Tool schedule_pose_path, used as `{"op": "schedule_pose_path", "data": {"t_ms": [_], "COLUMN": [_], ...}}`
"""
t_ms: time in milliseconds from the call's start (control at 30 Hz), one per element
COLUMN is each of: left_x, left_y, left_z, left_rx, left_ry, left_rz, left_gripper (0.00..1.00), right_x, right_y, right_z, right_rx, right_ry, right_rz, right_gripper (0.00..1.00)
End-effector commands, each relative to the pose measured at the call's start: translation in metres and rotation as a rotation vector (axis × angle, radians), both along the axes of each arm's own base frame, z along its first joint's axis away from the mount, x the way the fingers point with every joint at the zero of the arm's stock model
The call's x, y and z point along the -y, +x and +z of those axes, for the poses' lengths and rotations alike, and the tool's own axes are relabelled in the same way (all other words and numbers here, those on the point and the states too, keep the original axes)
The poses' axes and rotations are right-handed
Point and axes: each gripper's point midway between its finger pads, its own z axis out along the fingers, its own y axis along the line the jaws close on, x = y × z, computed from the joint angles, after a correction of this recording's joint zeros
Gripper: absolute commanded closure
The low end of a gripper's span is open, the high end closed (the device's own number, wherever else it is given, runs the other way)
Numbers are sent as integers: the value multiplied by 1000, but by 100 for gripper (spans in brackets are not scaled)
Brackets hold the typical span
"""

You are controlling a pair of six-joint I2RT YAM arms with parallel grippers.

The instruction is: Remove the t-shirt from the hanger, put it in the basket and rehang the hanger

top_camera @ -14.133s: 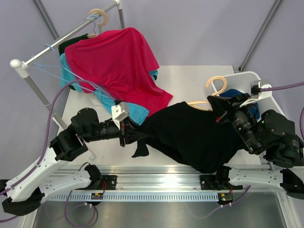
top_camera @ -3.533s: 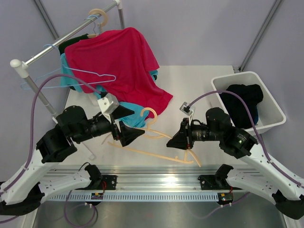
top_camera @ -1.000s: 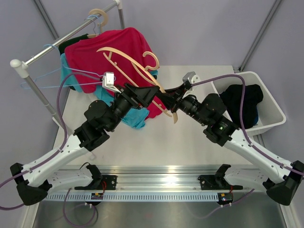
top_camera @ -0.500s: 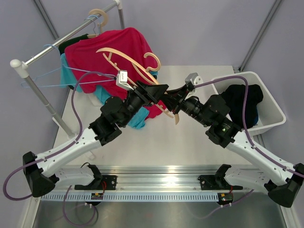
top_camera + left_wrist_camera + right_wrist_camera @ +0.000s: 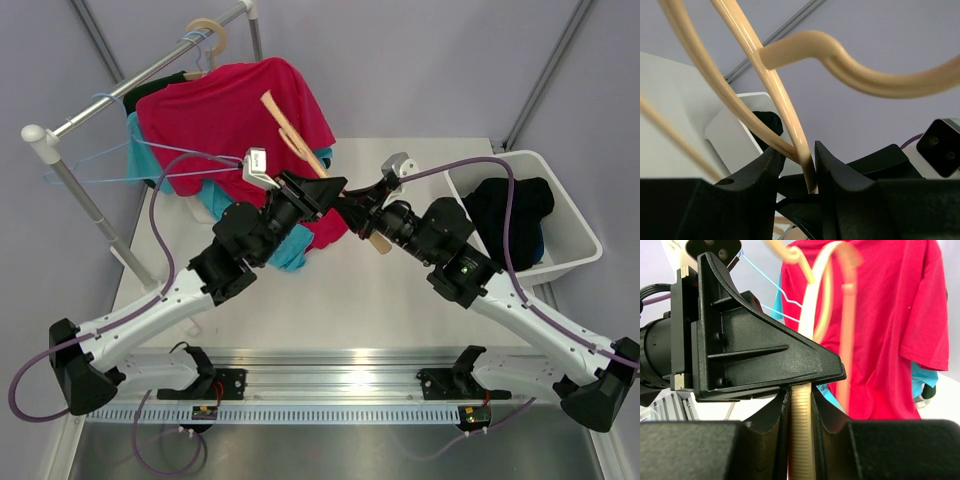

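The bare beige hanger (image 5: 286, 126) is held in the air above the table, seen edge-on, in front of the red shirt. My left gripper (image 5: 327, 188) and right gripper (image 5: 350, 206) meet tip to tip, both shut on its lower part. In the left wrist view the hanger's rod (image 5: 790, 125) runs down between my fingers. In the right wrist view its ribbed bar (image 5: 801, 435) is pinched between my fingers. The black t-shirt (image 5: 512, 210) lies off the hanger in the white bin (image 5: 578, 218), and it also shows in the left wrist view (image 5: 768, 123).
A clothes rack (image 5: 120, 90) stands at the back left with a red t-shirt (image 5: 230, 110), a teal shirt (image 5: 290, 250) and an empty blue wire hanger (image 5: 110, 175). Another beige hanger hook (image 5: 207, 32) sits on the rail.
The hanger has turned from face-on to edge-on between the two grippers. Both arms stay raised and have swung in to meet at the centre.
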Motion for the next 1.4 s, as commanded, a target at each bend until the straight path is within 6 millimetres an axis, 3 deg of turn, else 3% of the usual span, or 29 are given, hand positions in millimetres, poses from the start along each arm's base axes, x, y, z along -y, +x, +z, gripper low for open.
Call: {"op": "schedule_pose_path", "data": {"t_ms": [0,67,200,267,467,700,867,967,1100,1167,1267,1300,1367], "left_x": [-12,-17,-31,-34,-31,-40,-72,-97,-136,-155,-171,-182,-190], "left_y": [-10,-9,-5,-2,-3,6,13,12,10,9,10,10,14], "left_z": [26,26,25,21,18,7,-10,-18,-30,-29,-12,3,9], "left_rx": [46,53,56,50,62,24,-49,-83,-134,-137,-106,-104,-106], "left_ry": [-75,-51,9,39,68,186,290,345,406,425,466,453,497], "left_rz": [9,32,99,123,110,178,315,399,546,619,690,747,812], "left_gripper": [100,100,100,100,100,100,100,100,100,100,100,100,100], "right_x": [-2,-3,-6,-5,4,11,28,51,65,67,64,63,62], "right_y": [9,9,1,-3,2,-25,-57,-77,-83,-83,-86,-87,-87], "right_z": [-5,-7,-8,-7,-6,-6,9,19,16,12,9,9,6], "right_rx": [0,-15,-43,-44,-39,-27,-35,-13,-11,-27,-46,-56,-65], "right_ry": [-10,-4,1,1,-10,-16,33,106,125,122,117,119,116], "right_rz": [-32,-31,14,24,-28,53,119,119,89,82,104,109,119], "right_gripper": [100,98,58,56,66,38,31,25,17,16,11,9,9]}}
